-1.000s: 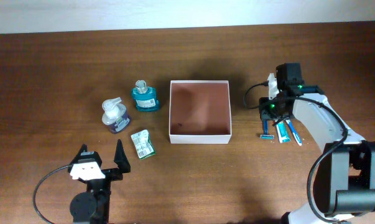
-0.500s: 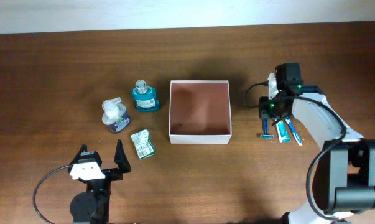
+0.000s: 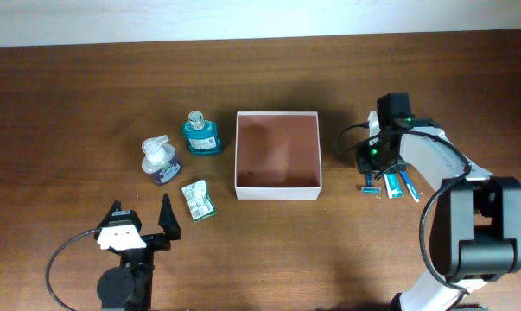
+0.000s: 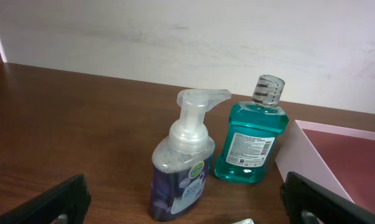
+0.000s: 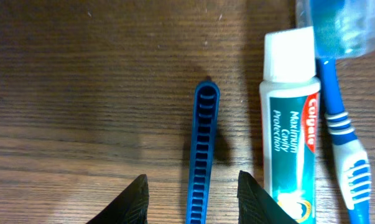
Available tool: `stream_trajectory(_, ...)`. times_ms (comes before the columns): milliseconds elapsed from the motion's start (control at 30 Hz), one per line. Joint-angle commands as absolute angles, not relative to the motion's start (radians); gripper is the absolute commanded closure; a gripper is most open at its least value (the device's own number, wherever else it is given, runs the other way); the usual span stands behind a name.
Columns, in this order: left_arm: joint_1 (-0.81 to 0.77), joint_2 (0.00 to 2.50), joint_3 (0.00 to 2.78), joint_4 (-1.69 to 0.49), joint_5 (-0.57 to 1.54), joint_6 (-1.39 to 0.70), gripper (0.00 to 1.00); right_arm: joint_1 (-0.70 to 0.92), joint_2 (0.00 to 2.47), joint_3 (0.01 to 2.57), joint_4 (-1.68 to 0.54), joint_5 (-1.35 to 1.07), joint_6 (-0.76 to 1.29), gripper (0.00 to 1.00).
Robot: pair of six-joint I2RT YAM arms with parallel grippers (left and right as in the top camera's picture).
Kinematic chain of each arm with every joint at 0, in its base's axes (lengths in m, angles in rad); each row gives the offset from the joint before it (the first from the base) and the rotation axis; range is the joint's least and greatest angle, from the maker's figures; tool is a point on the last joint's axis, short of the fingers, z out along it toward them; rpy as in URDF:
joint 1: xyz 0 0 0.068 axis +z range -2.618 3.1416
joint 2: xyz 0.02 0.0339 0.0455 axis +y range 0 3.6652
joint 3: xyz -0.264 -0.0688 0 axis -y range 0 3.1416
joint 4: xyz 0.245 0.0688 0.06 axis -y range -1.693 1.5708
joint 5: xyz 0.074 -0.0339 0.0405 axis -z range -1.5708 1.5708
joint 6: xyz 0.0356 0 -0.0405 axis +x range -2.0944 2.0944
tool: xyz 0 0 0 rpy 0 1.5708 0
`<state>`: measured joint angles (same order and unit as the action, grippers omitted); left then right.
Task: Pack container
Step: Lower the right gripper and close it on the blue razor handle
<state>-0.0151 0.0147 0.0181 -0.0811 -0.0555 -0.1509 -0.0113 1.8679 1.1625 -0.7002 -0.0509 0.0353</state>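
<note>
The container is a square white box with a pinkish-brown inside, empty, at the table's middle. My right gripper is to its right, pointing down. In the right wrist view it is open, its fingers either side of a blue ridged stick lying on the table. A Colgate toothpaste tube and a blue toothbrush lie just right of the stick. My left gripper is open and empty at the front left.
A clear soap pump bottle and a teal mouthwash bottle stand left of the container; both show in the left wrist view, soap, mouthwash. A green packet lies in front of them.
My right gripper has moved down over the blue stick. The left arm and the objects have not moved.
</note>
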Motion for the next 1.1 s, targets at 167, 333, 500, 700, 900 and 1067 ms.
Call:
stream_trajectory(167, -0.010, 0.006, 0.009, -0.079, -0.047, -0.141, 0.01, -0.006, 1.926, 1.176, -0.705, -0.084, 0.046, 0.60)
stream_trajectory(333, -0.010, 0.006, 0.009, -0.079, -0.047, -0.141, 0.01, -0.006, 1.926, 1.176, -0.710, -0.083, 0.046, 0.62)
stream_trajectory(500, -0.010, 0.006, 0.009, -0.079, -0.047, -0.141, 0.01, -0.006, 1.926, 1.176, -0.727, -0.083, 0.046, 0.78)
stream_trajectory(700, -0.010, 0.006, 0.009, -0.079, -0.047, -0.141, 0.01, -0.006, 1.926, 1.176, -0.742, -0.080, 0.046, 0.79)
stream_trajectory(900, -0.010, 0.006, 0.009, -0.079, -0.047, -0.141, 0.01, -0.006, 1.926, 1.176, -0.744, -0.055, 0.046, 0.83)
stream_trajectory(1067, -0.010, 0.006, 0.009, -0.079, -0.047, -0.141, 0.01, -0.006, 1.926, 1.176, -0.744, -0.036, 0.046, 0.85)
